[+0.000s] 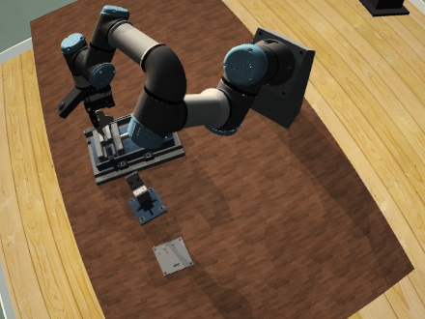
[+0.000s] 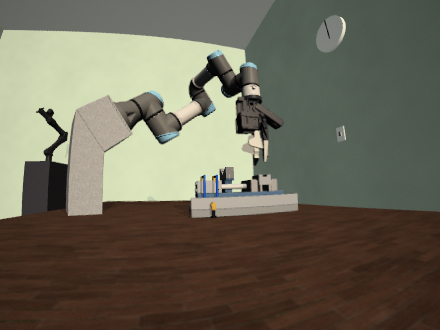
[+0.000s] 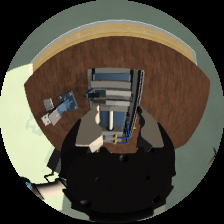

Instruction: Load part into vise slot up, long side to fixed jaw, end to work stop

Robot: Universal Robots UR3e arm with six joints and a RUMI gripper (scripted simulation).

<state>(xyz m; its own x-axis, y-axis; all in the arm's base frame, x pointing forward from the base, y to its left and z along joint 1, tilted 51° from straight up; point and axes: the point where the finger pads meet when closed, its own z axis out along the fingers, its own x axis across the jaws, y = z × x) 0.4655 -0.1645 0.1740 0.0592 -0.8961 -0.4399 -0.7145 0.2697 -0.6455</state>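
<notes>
Part: loc. unclear; tool [image 1: 98, 126] [image 2: 260, 160] [image 3: 118, 105] released, nothing btwn fingers, above vise [image 1: 164, 156] [image 2: 245, 205] [image 3: 135, 100].

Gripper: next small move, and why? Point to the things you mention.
I'd ease the gripper [image 1: 100, 128] [image 2: 260, 161] [image 3: 118, 105] straight up: its open fingers hang above the vise [image 1: 140, 166] [image 2: 245, 206] [image 3: 112, 84], holding nothing, and the infeed plate [image 1: 169, 263] carries no block. Extra height should help check the seating, which I can't confirm.

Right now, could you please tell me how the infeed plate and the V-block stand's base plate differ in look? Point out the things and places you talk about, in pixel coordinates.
The infeed plate [image 1: 166, 263] is pale grey, while the stand's base plate [image 1: 135, 209] is dark blue. The infeed plate lies flat with no stand on it, whereas the base plate carries an upright stand. Both are roughly square, with fasteners at their corners.
</notes>
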